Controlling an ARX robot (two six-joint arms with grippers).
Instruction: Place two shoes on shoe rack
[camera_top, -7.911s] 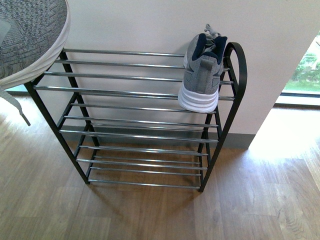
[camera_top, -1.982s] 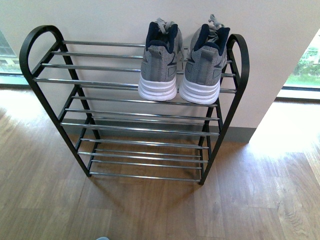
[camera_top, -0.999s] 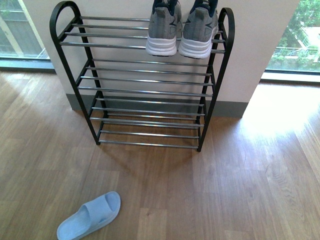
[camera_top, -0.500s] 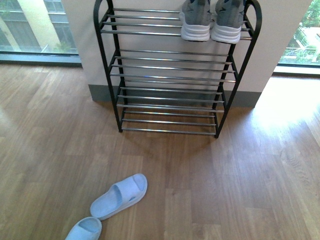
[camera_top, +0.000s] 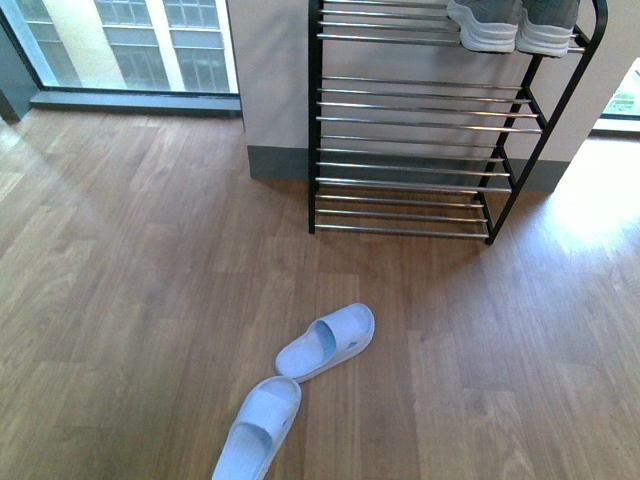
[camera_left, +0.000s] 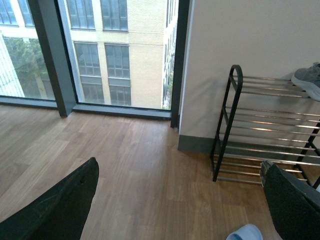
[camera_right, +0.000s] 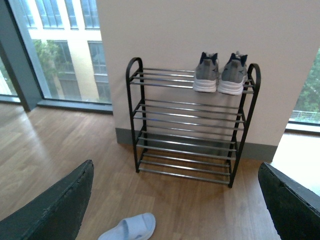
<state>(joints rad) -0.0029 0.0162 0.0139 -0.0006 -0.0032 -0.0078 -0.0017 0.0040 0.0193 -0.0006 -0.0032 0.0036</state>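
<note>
Two grey sneakers with white soles (camera_right: 207, 73) (camera_right: 234, 74) stand side by side, heels outward, on the top tier of the black-framed shoe rack (camera_right: 139, 130) at its right end. The front view shows only their lower parts (camera_top: 485, 30) (camera_top: 547, 32) at the top edge, on the rack (camera_top: 313, 120). One grey shoe (camera_left: 310, 80) shows at the edge of the left wrist view, on the rack (camera_left: 226, 120). My left gripper (camera_left: 180, 200) and right gripper (camera_right: 177, 200) are open, empty, and well back from the rack over the floor.
Two light blue slippers (camera_top: 327, 342) (camera_top: 260, 428) lie on the wooden floor in front of the rack; one slipper (camera_right: 129, 229) also shows in the right wrist view. The rack stands against a white wall (camera_top: 268, 70), with floor-to-ceiling windows (camera_top: 130, 45) to the left.
The view has pulled back and swung left from the rack. The rack and shoes now sit at the upper right, and both slippers have come into view.
</note>
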